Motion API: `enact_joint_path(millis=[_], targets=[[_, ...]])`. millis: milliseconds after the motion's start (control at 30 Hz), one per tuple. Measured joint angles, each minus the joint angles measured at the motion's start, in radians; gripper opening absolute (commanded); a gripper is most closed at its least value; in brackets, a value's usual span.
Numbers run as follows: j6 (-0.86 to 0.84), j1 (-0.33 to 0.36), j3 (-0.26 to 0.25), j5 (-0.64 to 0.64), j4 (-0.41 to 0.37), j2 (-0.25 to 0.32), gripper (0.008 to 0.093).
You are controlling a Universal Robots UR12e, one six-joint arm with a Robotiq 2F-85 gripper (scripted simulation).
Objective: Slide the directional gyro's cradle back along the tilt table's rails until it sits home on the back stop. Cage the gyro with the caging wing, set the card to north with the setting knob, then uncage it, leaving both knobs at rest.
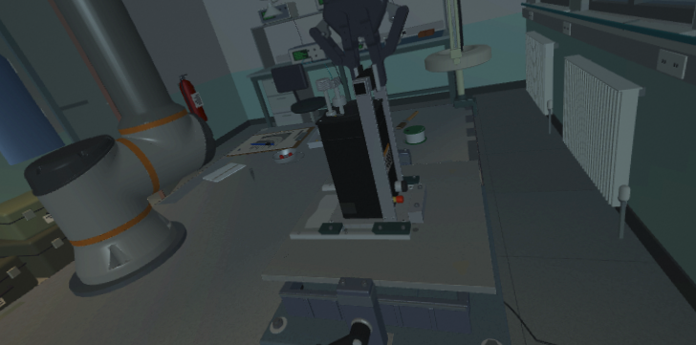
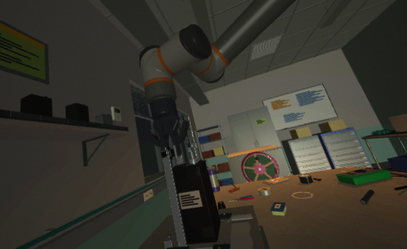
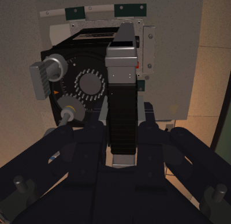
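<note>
The gyro's card face [image 3: 86,85] is partly hidden behind the cradle's ribbed black handle [image 3: 121,117], which is held in my closed gripper [image 3: 122,128] at the top of its upright posts. The black gyro case [image 1: 353,167] sits in the cradle on the tilt table [image 1: 355,228]. On the face, the grey caging wing [image 3: 43,78] sticks out at upper left. The round setting knob [image 3: 69,110] sits below it, and an orange marker shows between them. From the second side camera the case [image 2: 195,200] stands under the gripper [image 2: 168,141].
The bench edge [image 1: 380,284] lies just in front of the table, with a vise [image 1: 360,313] below it. A solder spool [image 1: 415,134], a small dish [image 1: 285,155] and a clipboard [image 1: 270,142] lie behind on the bench. The arm's base [image 1: 107,206] stands to the left.
</note>
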Motion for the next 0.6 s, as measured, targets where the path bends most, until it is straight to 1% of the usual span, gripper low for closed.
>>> enact_joint_path(millis=[367,600], targets=[[0.0,0.0,0.0,0.001,-0.002,0.001,0.048],[0.0,0.0,0.0,0.001,-0.002,0.001,0.048]])
